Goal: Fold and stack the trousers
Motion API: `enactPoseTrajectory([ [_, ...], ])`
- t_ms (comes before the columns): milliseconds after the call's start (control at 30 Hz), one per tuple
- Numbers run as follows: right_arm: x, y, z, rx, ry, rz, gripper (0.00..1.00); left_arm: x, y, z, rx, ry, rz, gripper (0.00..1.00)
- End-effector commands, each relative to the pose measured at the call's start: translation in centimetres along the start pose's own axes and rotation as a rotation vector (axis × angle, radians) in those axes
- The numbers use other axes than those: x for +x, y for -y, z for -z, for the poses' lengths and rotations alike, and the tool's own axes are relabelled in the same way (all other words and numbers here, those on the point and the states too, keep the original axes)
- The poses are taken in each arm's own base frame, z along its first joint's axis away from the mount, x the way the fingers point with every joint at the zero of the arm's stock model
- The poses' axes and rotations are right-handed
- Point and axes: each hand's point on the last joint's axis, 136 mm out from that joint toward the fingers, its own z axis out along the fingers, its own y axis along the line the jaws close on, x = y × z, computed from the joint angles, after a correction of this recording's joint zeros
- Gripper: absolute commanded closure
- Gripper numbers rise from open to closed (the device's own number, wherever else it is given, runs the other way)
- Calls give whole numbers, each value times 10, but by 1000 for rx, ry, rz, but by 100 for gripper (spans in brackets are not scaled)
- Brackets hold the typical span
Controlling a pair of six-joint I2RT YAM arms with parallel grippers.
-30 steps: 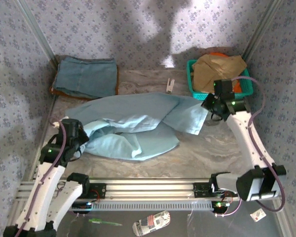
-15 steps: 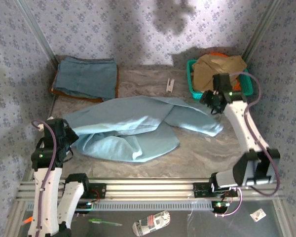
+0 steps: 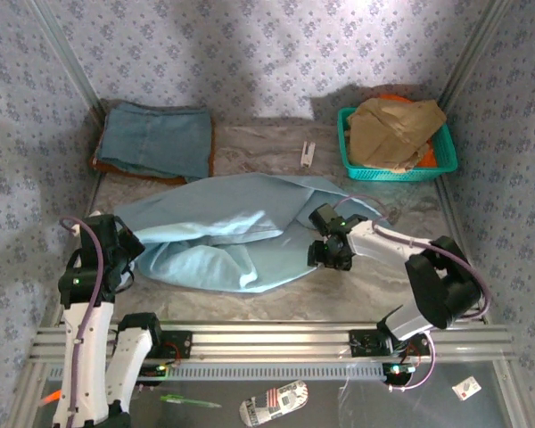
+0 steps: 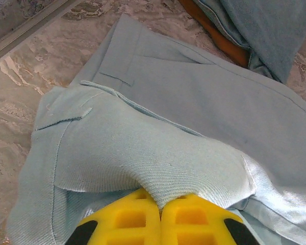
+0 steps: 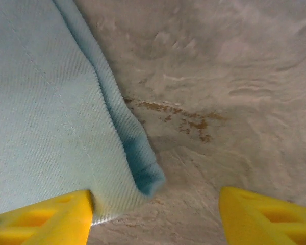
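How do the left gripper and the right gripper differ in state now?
The left gripper is shut, pinching a fold of the trousers; the right gripper is open and holds nothing. The left is at the trousers' left end; the right is at their right edge, over the table. Both have yellow fingers.

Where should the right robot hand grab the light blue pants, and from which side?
Grab the trousers by the thick folded edge at their right end, coming in from the bare table side. That rolled fold sticks out between the open fingers of the right gripper, so closing there should probably catch it. The left gripper pinches the other end.
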Motion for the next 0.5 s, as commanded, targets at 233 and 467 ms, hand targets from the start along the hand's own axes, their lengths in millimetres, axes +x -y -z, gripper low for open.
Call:
enactPoseTrajectory([
  [233,-37,-12,53,-117,181,-47,100,-10,11,1,49,24,9,100],
  [467,-64,33,163,-136,396,-166,100,-25,15,11,52,55,9,100],
])
